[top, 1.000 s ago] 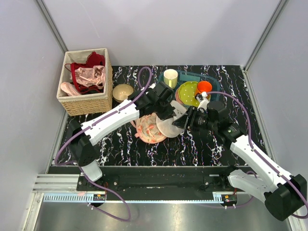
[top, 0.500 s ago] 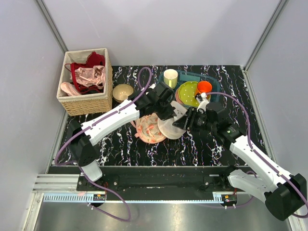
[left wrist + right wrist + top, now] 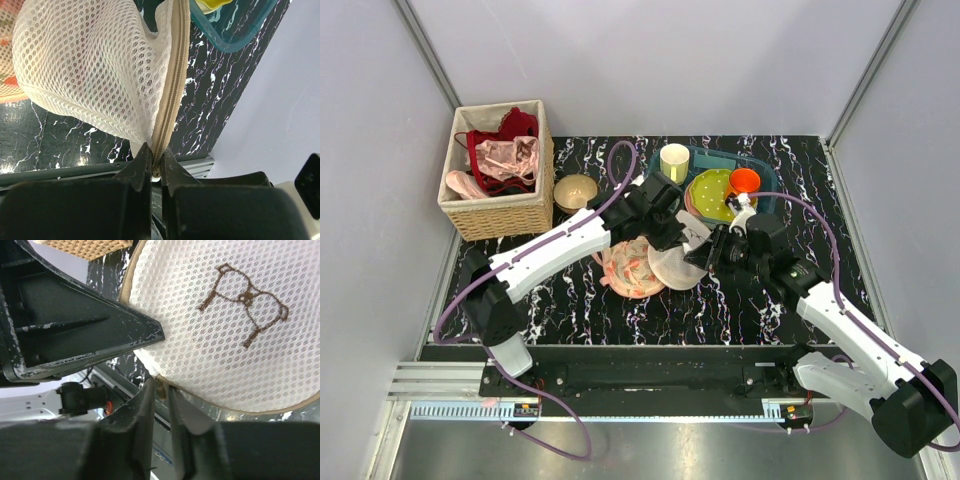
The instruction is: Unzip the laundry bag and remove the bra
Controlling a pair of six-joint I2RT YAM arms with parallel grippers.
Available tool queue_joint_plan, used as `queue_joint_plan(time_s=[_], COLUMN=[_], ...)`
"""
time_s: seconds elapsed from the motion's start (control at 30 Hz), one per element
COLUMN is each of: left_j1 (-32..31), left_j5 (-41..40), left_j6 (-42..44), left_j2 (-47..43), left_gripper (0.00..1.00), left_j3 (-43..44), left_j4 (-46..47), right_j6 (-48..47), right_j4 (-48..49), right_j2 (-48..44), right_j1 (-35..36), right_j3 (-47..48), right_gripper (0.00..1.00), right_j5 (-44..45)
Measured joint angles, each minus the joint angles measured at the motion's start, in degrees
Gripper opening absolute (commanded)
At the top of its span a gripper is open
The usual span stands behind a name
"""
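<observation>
The white mesh laundry bag (image 3: 675,265) lies mid-table, partly over a peach floral cloth (image 3: 628,268). My left gripper (image 3: 672,232) is at its far rim. In the left wrist view the left gripper (image 3: 156,167) is shut on the beige zip band (image 3: 172,100) of the bag (image 3: 85,65), which is lifted and taut. My right gripper (image 3: 703,252) is at the bag's right edge. In the right wrist view the right gripper (image 3: 161,390) is closing on the small zip pull (image 3: 161,385) at the rim of the bag (image 3: 235,315). No bra shows clearly through the mesh.
A wicker basket (image 3: 500,215) of garments stands at the back left, with a tan bowl (image 3: 575,190) beside it. Behind the bag are a cream cup (image 3: 674,160), a green spotted plate (image 3: 710,190), an orange cup (image 3: 744,180) and a teal tray (image 3: 765,165).
My right gripper has shifted slightly right and back along the bag's rim. The left gripper has barely moved, still holding the zip band. The bag has shifted a little.
</observation>
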Motion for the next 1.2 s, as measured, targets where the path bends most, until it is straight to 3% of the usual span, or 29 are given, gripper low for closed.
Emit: queue_joint_plan(time_s=[0.03,0.07,0.1,0.33,0.5,0.8,1.0,1.07,1.1,1.13,1.17,1.2], left_j1=[0.00,-0.02,-0.04,0.15,2.45,6.71,6.69,6.75,6.78,6.82,6.91,7.02], left_j5=[0.00,0.00,0.00,0.17,1.62,3.76,5.99,7.93,9.44,10.62,11.80,12.76], left_j6=[-0.11,-0.15,-0.22,-0.04,3.04,11.37,20.33,24.55,27.12,29.09,30.82,32.37], left_j2=[-0.02,-0.04,-0.09,-0.13,-0.52,0.02,6.43,8.44,8.96,8.98,8.35,7.56], left_gripper=[0.00,0.00,0.00,0.00,0.00,0.00,0.02,0.30,0.52,0.80,0.99,0.99], left_j3=[-0.17,-0.33,-0.39,-0.39,-0.39,0.44,4.46,4.81,4.26,3.45,1.79,-0.02], left_j4=[0.04,0.02,-0.07,0.15,-1.01,-5.60,-0.35,3.28,5.92,7.91,11.23,13.88], right_j6=[-0.07,0.00,0.17,0.83,0.76,1.46,1.90,1.86,1.84,1.86,1.88,2.10], right_j4=[0.00,0.02,0.02,-0.50,-4.50,-11.63,-15.85,-18.03,-18.51,-19.17,-19.41,-19.34], right_j2=[0.00,0.00,0.00,-1.88,-8.52,-15.89,-18.88,-18.97,-18.75,-18.25,-17.73,-17.29], right_j1=[0.02,0.04,0.07,0.22,0.31,0.31,0.31,0.31,0.31,0.31,0.31,0.31], right_j3=[-0.07,-0.15,-0.28,-1.46,-4.94,-10.12,-7.96,-5.20,-3.74,-2.43,-1.38,-0.83], right_gripper=[0.15,0.03,0.00,0.00,0.00,0.00,0.00,0.00,0.00,0.00,0.00,0.00], right_j5=[0.33,0.63,0.94,3.21,6.88,8.57,8.59,8.98,9.05,9.05,8.98,8.98])
